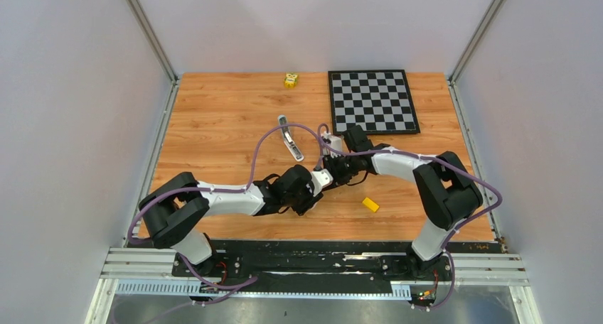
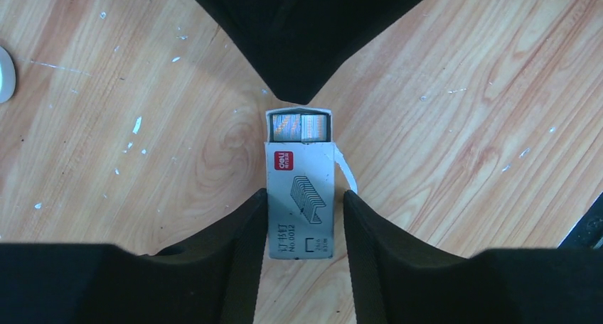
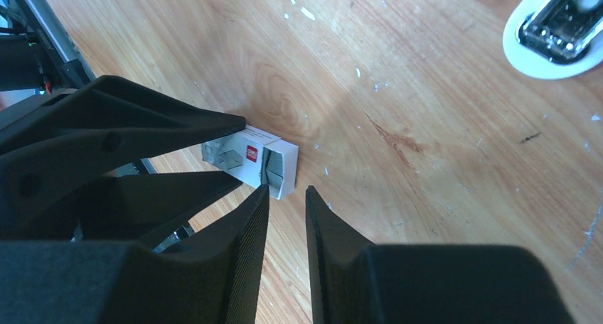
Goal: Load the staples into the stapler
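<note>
Mid-surface (image 2: 462, 89), left end effector (image 2: 304, 196) straddles the staple box (image 2: 302, 217), grip unclear; staples (image 2: 299, 126) show at its twelve o'clock mouth, where the right end effector (image 3: 286, 190), slightly apart and empty, should pinch squarely.

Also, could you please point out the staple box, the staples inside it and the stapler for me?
staple box (image 2: 300, 203): left wrist view, on its printed top face.
staples (image 2: 299, 127): left wrist view, on the silvery strip in the box's open end.
stapler (image 1: 289, 139): top external view, on its middle.
</note>
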Motion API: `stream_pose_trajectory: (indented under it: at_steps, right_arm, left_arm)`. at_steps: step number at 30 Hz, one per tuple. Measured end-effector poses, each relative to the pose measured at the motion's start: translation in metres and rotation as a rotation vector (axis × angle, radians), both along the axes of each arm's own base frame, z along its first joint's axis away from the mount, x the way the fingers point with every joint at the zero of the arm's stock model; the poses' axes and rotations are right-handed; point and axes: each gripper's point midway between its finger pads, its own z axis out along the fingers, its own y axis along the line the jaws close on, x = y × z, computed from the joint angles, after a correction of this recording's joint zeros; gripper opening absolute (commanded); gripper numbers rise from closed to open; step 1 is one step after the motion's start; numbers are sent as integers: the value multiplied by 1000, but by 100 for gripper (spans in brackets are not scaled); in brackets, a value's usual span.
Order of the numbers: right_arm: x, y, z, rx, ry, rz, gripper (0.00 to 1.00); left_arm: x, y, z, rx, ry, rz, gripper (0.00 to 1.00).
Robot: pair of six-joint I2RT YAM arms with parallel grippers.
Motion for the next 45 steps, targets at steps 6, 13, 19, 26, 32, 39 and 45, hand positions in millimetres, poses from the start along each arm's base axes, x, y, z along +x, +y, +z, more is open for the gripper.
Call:
stream_pose_trajectory:
  at_steps: [6, 13, 19, 26, 32, 39, 45]
  right_arm:
    - [0, -2, -9, -33, 22, -26, 25]
    - [3, 2, -11, -53, 15, -37, 23]
    - [4, 8, -11, -59, 9, -33, 21]
    - [1, 13, -17, -74, 23, -26, 20]
    - [0, 14, -18, -77, 31, -28, 13]
    - [0, 16, -18, -77, 29, -24, 3]
    - [1, 16, -18, -81, 26, -26, 0]
  left_arm:
    - [1, -1, 0, -4, -4, 3, 40]
    - [2, -2, 0, -9, -3, 9, 39]
    - [3, -1, 0, -10, -8, 21, 39]
    - [5, -1, 0, -13, -9, 31, 39]
    - [5, 0, 0, -14, -9, 35, 39]
    - [5, 0, 0, -17, -6, 43, 39]
    - [5, 0, 0, -30, -2, 57, 39]
